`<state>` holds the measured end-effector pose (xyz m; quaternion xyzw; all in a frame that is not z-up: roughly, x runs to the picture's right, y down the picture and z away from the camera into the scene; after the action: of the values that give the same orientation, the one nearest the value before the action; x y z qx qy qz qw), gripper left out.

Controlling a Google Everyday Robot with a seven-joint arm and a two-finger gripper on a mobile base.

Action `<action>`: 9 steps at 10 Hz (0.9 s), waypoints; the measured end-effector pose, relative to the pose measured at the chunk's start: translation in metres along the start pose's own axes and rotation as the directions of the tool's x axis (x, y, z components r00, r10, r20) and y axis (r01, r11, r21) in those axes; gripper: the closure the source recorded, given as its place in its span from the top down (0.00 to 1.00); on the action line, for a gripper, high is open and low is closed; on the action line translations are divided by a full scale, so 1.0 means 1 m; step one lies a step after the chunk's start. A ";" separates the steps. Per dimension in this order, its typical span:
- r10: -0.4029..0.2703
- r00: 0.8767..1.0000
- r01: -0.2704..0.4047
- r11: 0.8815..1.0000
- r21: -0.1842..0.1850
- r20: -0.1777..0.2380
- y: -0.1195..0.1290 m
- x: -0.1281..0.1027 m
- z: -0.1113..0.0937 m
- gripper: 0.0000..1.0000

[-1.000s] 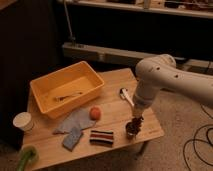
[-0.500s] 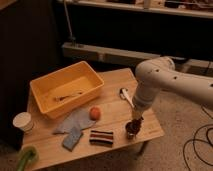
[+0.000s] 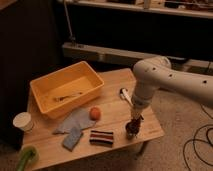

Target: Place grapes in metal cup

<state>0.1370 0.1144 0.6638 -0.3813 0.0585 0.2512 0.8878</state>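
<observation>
Gripper [image 3: 133, 122] at 4 o'clock corner of surface [image 3: 112, 114], directly over metal cup [image 3: 130, 134]; grip state indeterminate. Grapes [image 3: 133, 127] at its tip. Judged light, soft, crushable: hold gently across the cluster.

Dim warm light tints the bench [image 3: 114, 106] orange, the room behind lies dark, and the tool [image 3: 132, 127] hangs shadowed over its near-right corner.
</observation>
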 end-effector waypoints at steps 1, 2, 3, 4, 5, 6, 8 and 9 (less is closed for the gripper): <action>0.002 1.000 -0.002 1.000 -0.019 -0.007 -0.002 0.001 0.002 0.02; 0.001 1.000 -0.001 1.000 -0.026 -0.005 -0.002 0.000 0.002 0.02; -0.003 1.000 0.003 0.999 -0.034 -0.001 -0.002 -0.001 0.002 0.02; -0.005 1.000 0.005 0.999 -0.041 0.002 -0.002 -0.001 0.003 0.02; -0.006 1.000 0.006 0.999 -0.047 0.005 -0.002 -0.001 0.004 0.02; -0.009 1.000 0.009 0.999 -0.053 0.009 -0.002 -0.003 0.004 0.02; -0.015 1.000 0.016 0.998 -0.061 0.012 -0.003 -0.007 0.005 0.02; -0.016 1.000 0.017 0.998 -0.065 0.013 -0.003 -0.008 0.006 0.02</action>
<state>0.1310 0.1137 0.6727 -0.4090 0.0416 0.2479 0.8772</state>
